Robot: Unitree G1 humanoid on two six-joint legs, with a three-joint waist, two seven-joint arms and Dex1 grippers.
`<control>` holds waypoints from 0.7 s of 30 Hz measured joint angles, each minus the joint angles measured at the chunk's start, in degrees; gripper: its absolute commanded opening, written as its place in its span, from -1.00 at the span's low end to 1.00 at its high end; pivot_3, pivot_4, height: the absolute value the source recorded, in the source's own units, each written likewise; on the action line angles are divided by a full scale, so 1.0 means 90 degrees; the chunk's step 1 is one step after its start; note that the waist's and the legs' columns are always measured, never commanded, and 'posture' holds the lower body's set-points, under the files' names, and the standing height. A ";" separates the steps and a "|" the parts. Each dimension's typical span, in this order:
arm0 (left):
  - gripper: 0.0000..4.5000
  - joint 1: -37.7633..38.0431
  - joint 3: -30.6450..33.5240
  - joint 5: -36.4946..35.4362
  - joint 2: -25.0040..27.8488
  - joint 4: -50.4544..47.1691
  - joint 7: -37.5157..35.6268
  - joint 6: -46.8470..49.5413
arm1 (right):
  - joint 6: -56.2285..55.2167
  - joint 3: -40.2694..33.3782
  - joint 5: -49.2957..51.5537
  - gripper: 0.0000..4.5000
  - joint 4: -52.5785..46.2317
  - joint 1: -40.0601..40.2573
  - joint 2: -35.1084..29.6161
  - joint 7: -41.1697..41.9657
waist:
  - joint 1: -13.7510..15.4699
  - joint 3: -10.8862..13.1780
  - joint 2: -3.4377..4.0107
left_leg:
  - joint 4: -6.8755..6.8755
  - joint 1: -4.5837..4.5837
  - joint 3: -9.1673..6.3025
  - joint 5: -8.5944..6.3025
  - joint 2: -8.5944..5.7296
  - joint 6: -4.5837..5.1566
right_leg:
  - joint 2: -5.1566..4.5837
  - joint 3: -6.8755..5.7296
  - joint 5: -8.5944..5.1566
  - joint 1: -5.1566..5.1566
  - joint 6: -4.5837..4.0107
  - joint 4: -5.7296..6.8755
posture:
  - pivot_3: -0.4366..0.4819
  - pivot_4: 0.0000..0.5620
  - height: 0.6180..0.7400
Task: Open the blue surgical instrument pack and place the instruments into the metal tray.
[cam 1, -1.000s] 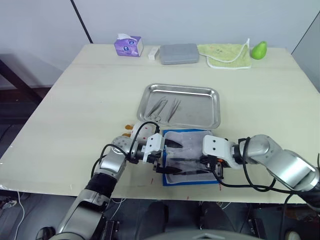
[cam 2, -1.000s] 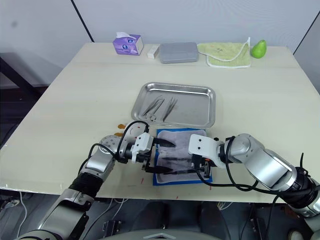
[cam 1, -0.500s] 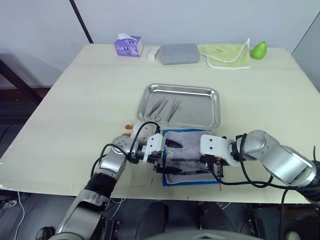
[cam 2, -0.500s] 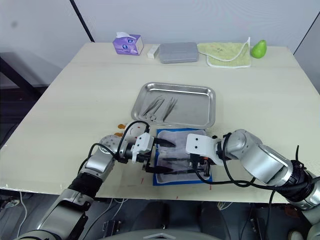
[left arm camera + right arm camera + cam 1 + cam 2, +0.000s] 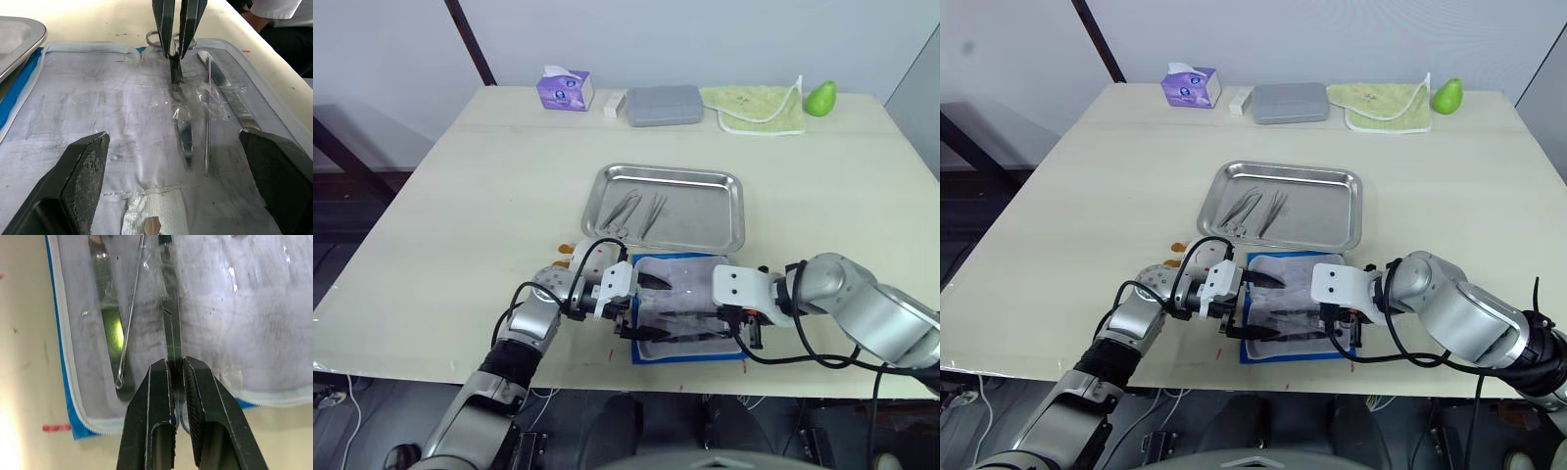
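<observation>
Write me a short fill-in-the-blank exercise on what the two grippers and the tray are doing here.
1. The right gripper is shut on a thin metal ____ lying on the blue pack.
2. The left gripper's fingers stand ____ over the pack's clear sheet.
3. The metal tray lies on the ____ side of the pack from the robot.
4. The tray already holds some ____.

Missing words: instrument; open; far; instruments

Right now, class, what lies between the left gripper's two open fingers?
In the left wrist view, the left gripper straddles the opened blue surgical instrument pack, with its clear sheet and remaining instruments; the right gripper pinches one.
</observation>
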 measured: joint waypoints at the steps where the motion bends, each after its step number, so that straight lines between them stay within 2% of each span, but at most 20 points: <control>1: 1.00 0.0000 0.0000 0.0000 -0.0002 -0.0001 0.0003 0.0000 | -0.0031 -0.0008 0.0000 -0.97 -0.0005 0.0000 -0.0075 0.0034 | 0.0000 0.0000 0.0000 | 0.0000 0.0000 0.0000 0.0000 0.0000 0.0000 | 0.0000 0.0000 0.0000 0.0000 0.0000 0.0000 | -0.05 -0.47 1.00; 4: 1.00 0.0002 0.0000 0.0000 -0.0002 0.0000 0.0004 -0.0001 | -0.0108 -0.0089 0.0000 -0.97 -0.0005 0.0002 -0.0231 0.0106 | 0.0000 0.0000 0.0000 | 0.0000 0.0000 0.0000 0.0000 0.0000 0.0000 | 0.0000 0.0000 0.0000 0.0000 0.0000 0.0000 | -0.05 -0.47 1.00; 10: 1.00 0.0008 -0.0005 0.0001 -0.0013 0.0000 0.0021 -0.0003 | -0.0710 -0.0601 0.0017 -0.97 0.0003 0.0456 -0.1002 0.0416 | 0.0004 0.0001 -0.0001 | -0.0001 -0.0001 0.0002 0.0000 0.0000 0.0000 | -0.0002 0.0001 0.0000 0.0000 0.0001 -0.0003 | -0.05 -0.47 1.00; 13: 1.00 0.0028 0.0002 -0.0001 -0.0011 0.0004 0.0043 -0.0010 | -0.1104 -0.1534 0.0287 -0.97 0.0138 0.0955 -0.1689 0.0788 | 0.0011 0.0008 0.0001 | -0.0001 -0.0001 0.0008 0.0000 0.0000 0.0000 | -0.0004 0.0004 0.0000 0.0000 0.0002 -0.0004 | -0.05 -0.47 1.00; 15: 1.00 0.0021 0.0006 -0.0001 0.0002 0.0009 0.0040 -0.0013 | -0.1200 -0.2145 0.0497 -0.97 0.0238 0.1075 -0.1874 0.0953 | -0.0005 0.0008 0.0000 | -0.0003 0.0006 0.0014 0.0000 0.0004 0.0000 | -0.0003 0.0008 0.0000 0.0002 0.0002 -0.0004 | -0.05 -0.47 1.00; 18: 1.00 0.0022 0.0006 -0.0001 -0.0004 0.0027 0.0046 -0.0018 | -0.0966 -0.3247 0.1265 -0.97 0.0250 0.1228 -0.1727 0.1122 | -0.0005 0.0008 0.0000 | -0.0005 0.0006 0.0014 0.0000 0.0010 0.0000 | 0.0001 0.0009 0.0000 0.0003 0.0001 -0.0003 | -0.05 -0.47 1.00; 21: 1.00 0.0022 0.0006 -0.0003 -0.0012 0.0038 0.0050 -0.0024 | -0.0609 -0.3712 0.1735 -0.97 0.0212 0.1160 -0.1409 0.1010 | -0.0003 0.0011 -0.0005 | -0.0005 0.0006 0.0018 0.0000 0.0010 0.0000 | 0.0000 0.0012 0.0000 0.0003 0.0001 -0.0003 | -0.05 -0.47 1.00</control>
